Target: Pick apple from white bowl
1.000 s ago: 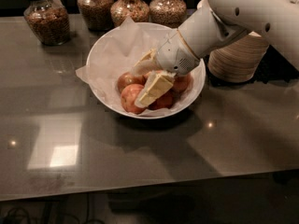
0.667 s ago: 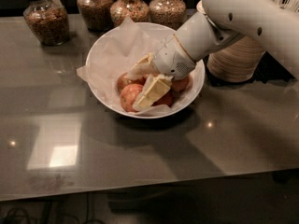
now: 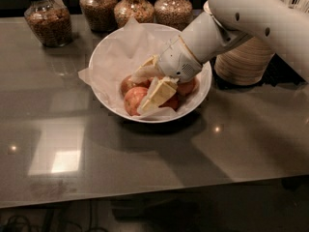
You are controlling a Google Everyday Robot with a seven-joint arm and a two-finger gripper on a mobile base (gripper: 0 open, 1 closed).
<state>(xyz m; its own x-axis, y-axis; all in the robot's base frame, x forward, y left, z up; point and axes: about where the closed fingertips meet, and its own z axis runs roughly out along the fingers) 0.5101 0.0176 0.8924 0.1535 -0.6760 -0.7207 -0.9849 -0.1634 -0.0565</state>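
Your gripper (image 3: 137, 94) is down inside the white bowl (image 3: 203, 88), in among the fruit. The arm (image 3: 251, 13) comes in from the upper right, and its forearm slopes down and to the left over the bowl's far rim. The wrist sits just above the right side of the pile, with the fingers pointing down-left.

The two cream fingers (image 3: 157, 94) are spread apart and grip nothing. The upper one reaches over the back of the pile. The lower one lies across the front of it, with its tip near the crumpled paper lining (image 3: 113, 57).

The apple (image 3: 133, 99) is in the bowl at the front left of the pile. It rests on the paper in the gap between the two fingers, just beside the lower one, and you cannot tell whether that finger touches it. Other apples (image 3: 187, 87) lie behind it and to its right.

Compared with a second ago, the wrist has dropped a little and moved left. The fingertips now sit lower and further into the pile, with much the same spread. The fruit and the bowl have not moved.

On the grey table (image 3: 145, 158), four jars of grain (image 3: 48, 21) stand behind the bowl, and a stack of beige bowls (image 3: 244, 62) stands to its right, partly behind the arm.
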